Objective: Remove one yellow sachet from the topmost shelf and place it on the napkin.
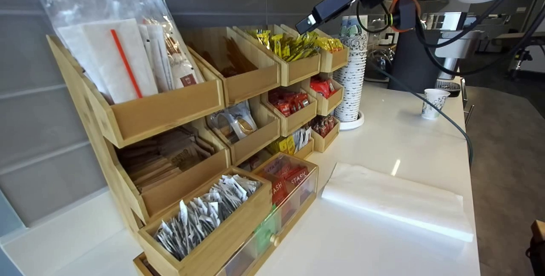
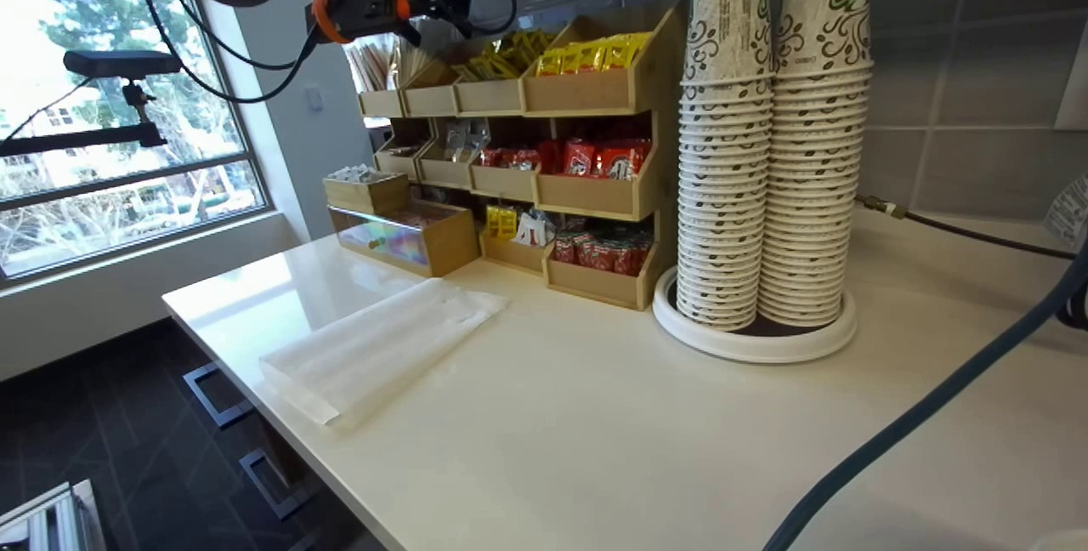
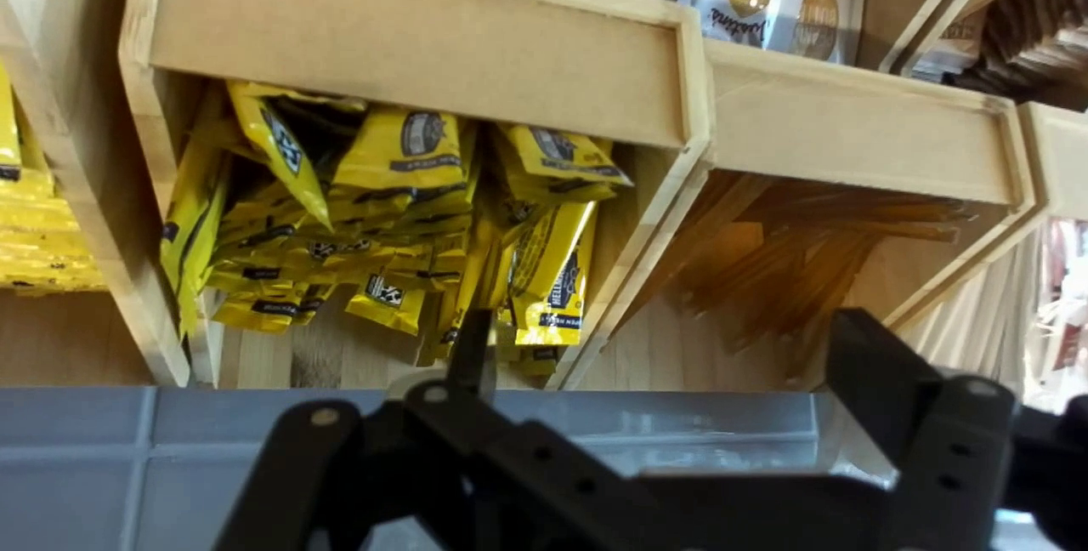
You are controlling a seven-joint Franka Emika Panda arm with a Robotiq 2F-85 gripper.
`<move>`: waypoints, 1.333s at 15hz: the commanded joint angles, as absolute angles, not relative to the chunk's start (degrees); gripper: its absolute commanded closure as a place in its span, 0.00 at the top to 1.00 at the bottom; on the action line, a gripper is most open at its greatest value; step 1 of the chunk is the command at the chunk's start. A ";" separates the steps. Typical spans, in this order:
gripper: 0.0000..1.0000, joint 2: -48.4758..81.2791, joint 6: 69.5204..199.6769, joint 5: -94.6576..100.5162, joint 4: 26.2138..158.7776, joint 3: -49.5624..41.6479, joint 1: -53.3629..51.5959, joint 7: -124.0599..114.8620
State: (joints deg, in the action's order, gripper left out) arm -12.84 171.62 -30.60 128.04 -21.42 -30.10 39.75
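Probably light, limp and slippery, the yellow sachet (image 3: 557, 279) sits in the topmost shelf (image 3: 416, 41), best pinched by its free end; rightward, the end effector (image 3: 663, 330) gapes empty; in an exterior view, farther right, the napkin (image 1: 396, 197) lies on the surface (image 1: 391, 133).

**Around your surface (image 2: 561, 432)**

In an exterior view, clocked from its centre, you have two stacks of paper cups (image 2: 727, 211) at two o'clock on a round white tray (image 2: 755, 349), red packets (image 2: 591, 158) at one, a clear-fronted wooden case (image 2: 450, 241) at nine, a box (image 2: 365, 194) of white sachets (image 2: 355, 173) atop it, and a window (image 2: 98, 110) at ten. In an exterior view, your lone cup (image 1: 431, 111) stands at three.
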 commanded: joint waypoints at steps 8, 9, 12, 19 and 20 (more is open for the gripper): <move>0.99 -6.55 173.33 -44.21 121.31 -30.33 -39.62 56.67; 0.91 -6.17 173.61 -45.56 120.94 -30.81 -40.07 58.12; 0.59 -5.28 175.07 -50.10 120.03 -32.01 -41.36 62.35; 0.65 -3.27 175.80 -60.36 117.33 -33.59 -42.95 71.24; 0.71 -2.92 175.70 -61.65 116.90 -33.64 -42.94 72.49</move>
State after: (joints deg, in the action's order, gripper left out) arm -5.07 174.94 -56.26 119.61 -32.47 -41.60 67.65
